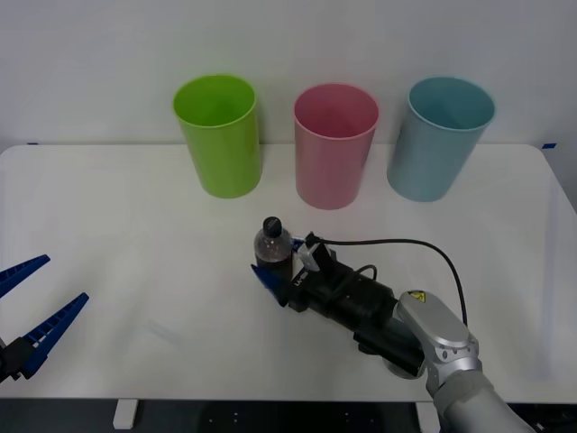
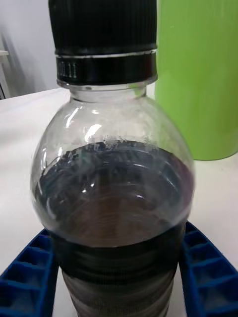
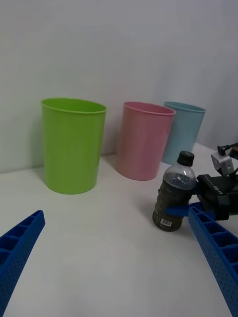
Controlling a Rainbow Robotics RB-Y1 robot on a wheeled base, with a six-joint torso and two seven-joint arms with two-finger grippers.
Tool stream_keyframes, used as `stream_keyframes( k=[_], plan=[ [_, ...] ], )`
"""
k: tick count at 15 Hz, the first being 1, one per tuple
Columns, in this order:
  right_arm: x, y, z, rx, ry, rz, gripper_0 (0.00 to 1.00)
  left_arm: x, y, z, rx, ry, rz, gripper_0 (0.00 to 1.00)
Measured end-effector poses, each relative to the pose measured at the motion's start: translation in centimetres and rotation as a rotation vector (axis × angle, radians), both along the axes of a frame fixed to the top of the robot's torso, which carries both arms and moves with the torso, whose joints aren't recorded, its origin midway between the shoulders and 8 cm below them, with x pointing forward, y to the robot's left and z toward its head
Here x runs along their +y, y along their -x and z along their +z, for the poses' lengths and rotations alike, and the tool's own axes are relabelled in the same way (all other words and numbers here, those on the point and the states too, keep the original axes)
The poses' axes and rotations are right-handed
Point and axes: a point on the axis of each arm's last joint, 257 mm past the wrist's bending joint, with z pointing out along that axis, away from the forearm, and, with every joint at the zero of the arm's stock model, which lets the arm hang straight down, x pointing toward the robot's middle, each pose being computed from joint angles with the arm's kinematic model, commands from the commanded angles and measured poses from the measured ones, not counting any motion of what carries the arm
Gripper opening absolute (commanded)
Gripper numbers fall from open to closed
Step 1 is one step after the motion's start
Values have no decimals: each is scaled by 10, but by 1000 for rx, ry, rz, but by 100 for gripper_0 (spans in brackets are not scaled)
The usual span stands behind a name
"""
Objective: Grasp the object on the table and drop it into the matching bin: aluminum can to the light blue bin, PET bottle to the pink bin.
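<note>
— Where is the bottle [image 1: 272, 249]?

— Standing upright on the white bench [image 1: 126, 234], in front of the pink bin [image 1: 334, 144] and a little to its left.

— And the right tool [image 1: 271, 271]?

— Its blue fingers [image 2: 27, 270] sit on either side of the bottle's lower body, closed in against the label band.

— The left tool [image 1: 32, 311]?

— Well left of the bottle at the bench's near edge, spread wide, holding nothing.

— The other bins?

— Green bin [image 1: 219, 133] left of the pink one, light blue bin [image 1: 442, 135] right.

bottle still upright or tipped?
Upright: the PET bottle stands on the table, black cap up, between the right hand's fingers.
</note>
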Motion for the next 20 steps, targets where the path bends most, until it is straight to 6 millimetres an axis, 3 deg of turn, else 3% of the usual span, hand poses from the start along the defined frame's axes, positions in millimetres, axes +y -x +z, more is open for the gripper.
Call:
stream_keyframes(
  k=[8,14,20],
  plan=[
    [-10,-3,9,-19,-14,1,0,0,0,0,0,0,0,100],
    [-46,3,27,-35,-33,-18,0,0,0,0,0,0,0,100],
    [-85,24,63,-13,-113,-36,0,0,0,0,0,0,0,100]
  ],
)
